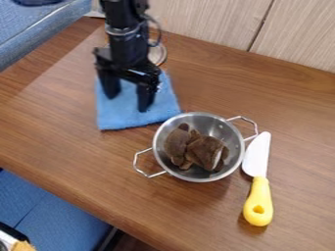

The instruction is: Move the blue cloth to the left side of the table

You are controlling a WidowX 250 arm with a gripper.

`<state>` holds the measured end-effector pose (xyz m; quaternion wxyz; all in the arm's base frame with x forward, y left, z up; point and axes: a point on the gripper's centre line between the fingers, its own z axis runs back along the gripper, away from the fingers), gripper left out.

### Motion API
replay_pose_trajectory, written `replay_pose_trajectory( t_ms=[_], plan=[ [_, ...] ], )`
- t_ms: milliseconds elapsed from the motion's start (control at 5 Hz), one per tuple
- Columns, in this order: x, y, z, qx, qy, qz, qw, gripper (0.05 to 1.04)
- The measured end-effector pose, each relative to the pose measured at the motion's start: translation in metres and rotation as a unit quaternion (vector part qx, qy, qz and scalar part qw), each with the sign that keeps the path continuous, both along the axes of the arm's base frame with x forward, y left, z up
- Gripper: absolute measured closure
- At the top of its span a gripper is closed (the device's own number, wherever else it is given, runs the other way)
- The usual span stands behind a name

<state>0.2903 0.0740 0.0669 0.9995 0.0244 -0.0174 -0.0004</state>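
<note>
Hanging over the blue cloth (118,117), the end effector (128,103) is seen with its two fingers well spread, and nothing is seen gripped between them; whether the cloth is touched cannot be told. The cloth is laid on the desk (78,152), at ten o'clock from the metal pot (163,164), just beside its rim. Brown pieces (203,149) are held in the pot. At four o'clock from it, a yellow-handled knife (259,188) is placed, its blade pointed toward twelve.

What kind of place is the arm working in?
Probably a room set up with a toy-kitchen scene: a wooden table bears a metal pot holding brown lumps and a yellow-handled knife, with blue upholstered-looking seating beside it.
</note>
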Motion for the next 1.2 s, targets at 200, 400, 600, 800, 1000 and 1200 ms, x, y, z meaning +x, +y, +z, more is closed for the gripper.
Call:
replay_pose_trajectory(
  t_ms=[200, 400, 600, 800, 1000, 1200],
  plan=[
    [-0.018, 0.017, 0.001, 0.017, 0.010, 0.034, 0.9992, 0.082],
    [-0.034, 0.026, 0.001, 0.022, 0.020, 0.058, 0.9979, 0.082],
    [-0.053, 0.033, 0.001, 0.027, 0.029, 0.086, 0.9955, 0.082],
    [-0.064, 0.036, -0.001, 0.033, 0.040, 0.100, 0.9936, 0.082],
    [-0.073, 0.039, 0.000, 0.035, 0.044, 0.111, 0.9922, 0.082],
    [-0.073, 0.039, 0.002, 0.036, 0.040, 0.108, 0.9927, 0.082]
  ],
)
